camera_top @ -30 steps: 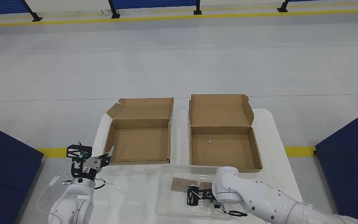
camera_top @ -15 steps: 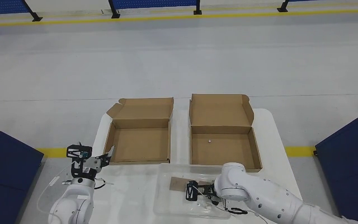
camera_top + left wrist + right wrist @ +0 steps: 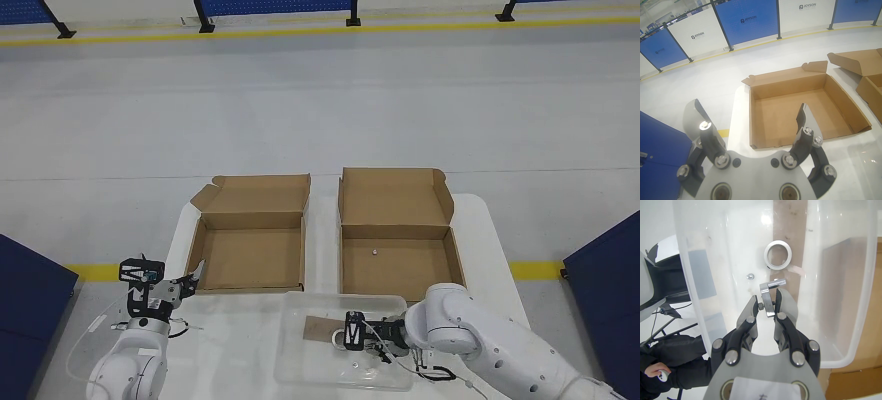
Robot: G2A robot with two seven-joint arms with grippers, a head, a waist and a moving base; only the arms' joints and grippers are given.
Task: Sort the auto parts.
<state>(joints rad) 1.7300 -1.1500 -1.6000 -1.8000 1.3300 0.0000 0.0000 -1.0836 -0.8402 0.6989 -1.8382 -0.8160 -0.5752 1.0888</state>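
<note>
Right gripper [image 3: 765, 306] pinches a metal bracket [image 3: 766, 294] in the clear bin [image 3: 848, 357]. Up close, a ring [image 3: 767, 256] and small nut [image 3: 749, 276] lie inside. Left gripper [image 3: 748, 105] gapes wide, empty, near a cardboard box [image 3: 787, 85].

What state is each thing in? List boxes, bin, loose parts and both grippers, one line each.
Left box: open, empty.
Right box: open, one small part inside.
Clear bin: lidless, holding parts.
Bracket: gripped, over the bin.
Ring: lying flat in the bin.
Small bolt: loose in the bin.
Left gripper: open, empty.
Right gripper: shut on the bracket.
</note>
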